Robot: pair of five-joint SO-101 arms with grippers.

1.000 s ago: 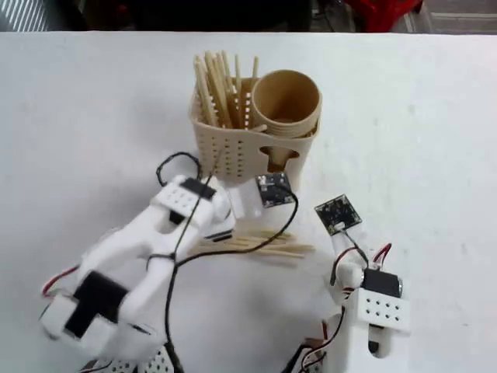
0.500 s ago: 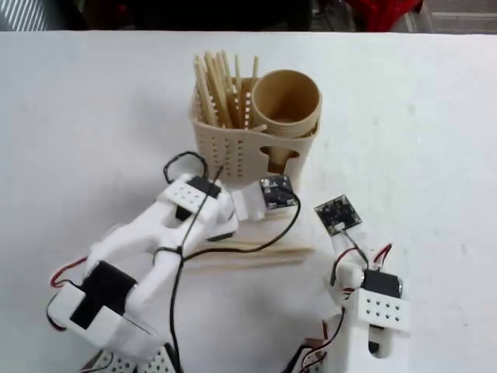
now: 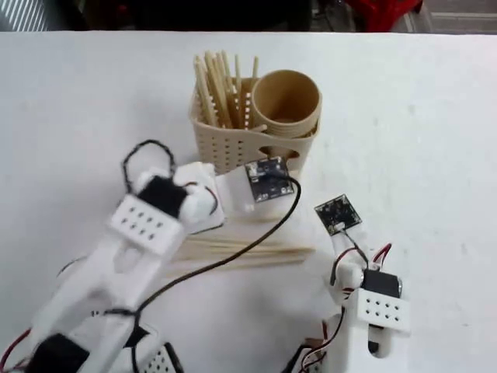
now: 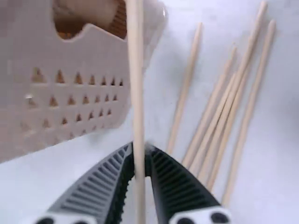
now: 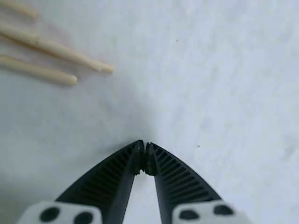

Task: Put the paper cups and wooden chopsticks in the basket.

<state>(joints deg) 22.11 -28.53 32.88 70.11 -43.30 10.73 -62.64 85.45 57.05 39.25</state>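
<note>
A beige perforated basket stands at the middle of the table with several wooden chopsticks upright in it and stacked paper cups beside them. Several more chopsticks lie flat on the table just in front of it. My left gripper is shut on one chopstick, holding it close to the basket wall above the loose chopsticks. My right gripper is shut and holds nothing, hovering over bare table near the chopstick tips.
The left arm stretches from the front left toward the basket, its black cable looping over the lying chopsticks. The right arm rests at the front right. White table lies open to the far left and right.
The left arm has risen and swung its wrist up toward the basket front. The lying chopsticks and the right arm have stayed put.
</note>
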